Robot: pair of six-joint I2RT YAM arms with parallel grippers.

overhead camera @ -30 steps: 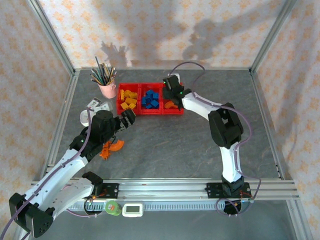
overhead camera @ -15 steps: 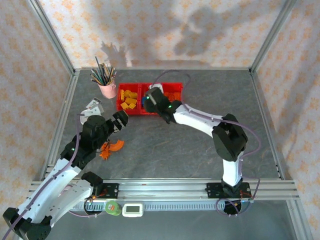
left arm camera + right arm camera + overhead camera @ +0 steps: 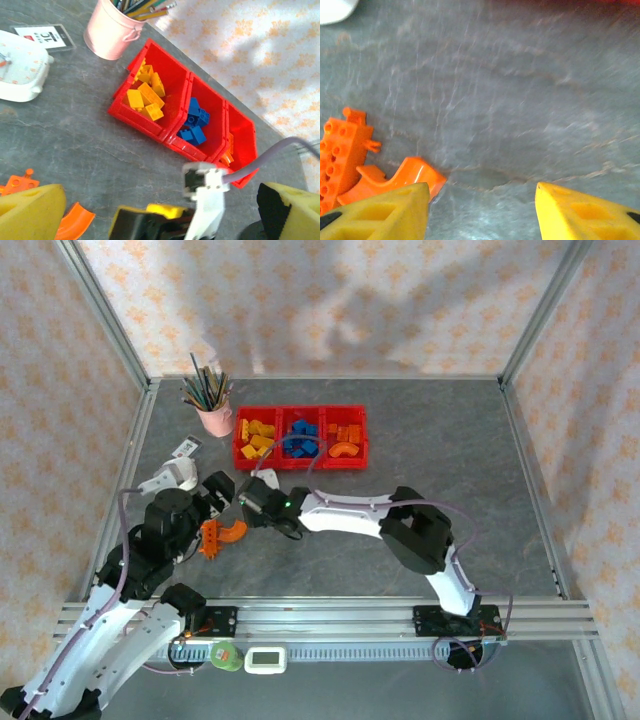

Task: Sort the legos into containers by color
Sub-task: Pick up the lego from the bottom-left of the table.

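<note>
Seen from above, three joined red plastic bins (image 3: pixel 300 466) sit toward the far side of the grey surface (image 3: pixel 430 455). They hold yellow, blue and orange toy bricks (image 3: pixel 300 437), sorted left to right. A curved orange plastic arch (image 3: pixel 236 530) and an orange studded brick (image 3: pixel 210 539) lie loose near the left arm. The right claw (image 3: pixel 256 500) reaches across just beside them, and the left claw (image 3: pixel 216 489) hangs close by.

In the left wrist view, its yellow fingers (image 3: pixel 30 210) are spread wide and grip nothing.

In the right wrist view, the fingers (image 3: pixel 380 212) stand apart and empty, with the arch against the brick just ahead of the left one.

The step looks like fetching the last orange pieces. The right claw needs to shift over the arch, lower astride it, close, then carry it to the right-end bin while keeping clear of the left arm.
</note>
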